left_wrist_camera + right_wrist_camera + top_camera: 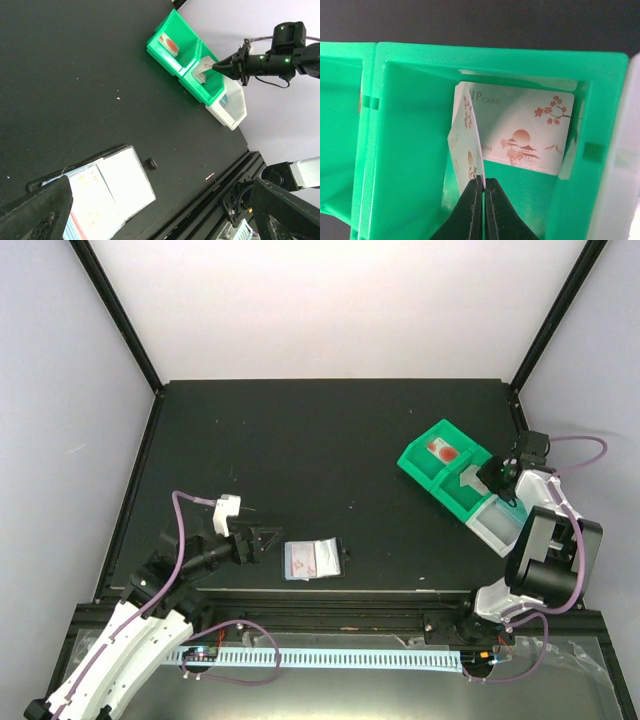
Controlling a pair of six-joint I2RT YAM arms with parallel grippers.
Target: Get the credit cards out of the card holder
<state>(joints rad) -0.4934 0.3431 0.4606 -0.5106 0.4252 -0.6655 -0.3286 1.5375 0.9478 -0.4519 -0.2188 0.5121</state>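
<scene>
The card holder lies open on the black table near the front edge, its pale inner side up. In the left wrist view it shows clear pockets with a card inside and its snap tab. My left gripper is open and empty, just left of the holder. My right gripper is shut on a white card with red marks. It holds that card on edge inside the middle compartment of the green tray. A second white card leans against that compartment's far wall.
The tray's far compartment holds a card with a red mark. Its clear end compartment lies toward the right arm's base. The table's right edge and a black frame post are close to the right arm.
</scene>
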